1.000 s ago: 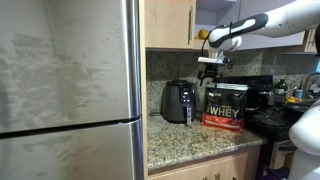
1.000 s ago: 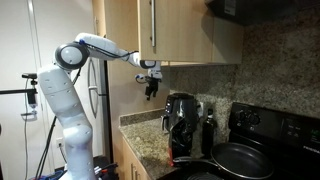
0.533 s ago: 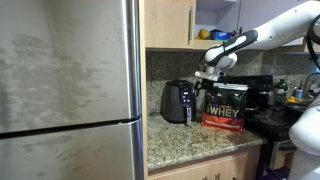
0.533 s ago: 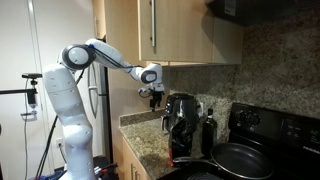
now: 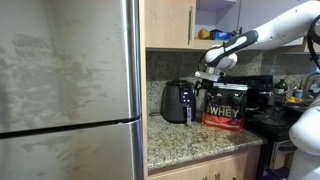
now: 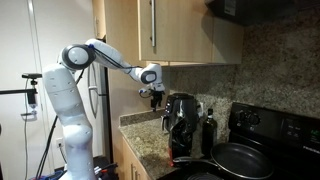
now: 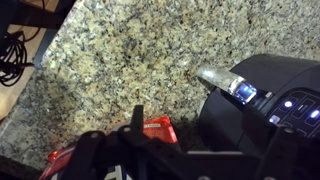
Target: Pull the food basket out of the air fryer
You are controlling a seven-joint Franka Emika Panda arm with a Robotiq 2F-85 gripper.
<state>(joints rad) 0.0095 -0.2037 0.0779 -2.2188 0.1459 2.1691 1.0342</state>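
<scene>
Hovering hand (image 6: pixel 153 98) nr air fryer (image 6: pixel 181 115), grip unclear

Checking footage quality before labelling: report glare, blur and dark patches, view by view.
Wrist view: the air fryer's silver handle bright, the granite counter sharp, the fingers at the bottom edge dark and soft. In an exterior view, streaky reflections smear the fridge door. In an exterior view, the pan sits in deep shadow with its detail lost.

A home kitchen: a stainless-steel refrigerator (image 5: pixel 70 90) fills the left of an exterior view. Wooden cabinets (image 5: pixel 170 22) hang above a speckled granite countertop (image 5: pixel 190 138) bearing the air fryer (image 5: pixel 178 101). A black stove (image 6: pixel 275 125) with a frying pan (image 6: pixel 236 159) sits lower right.
</scene>
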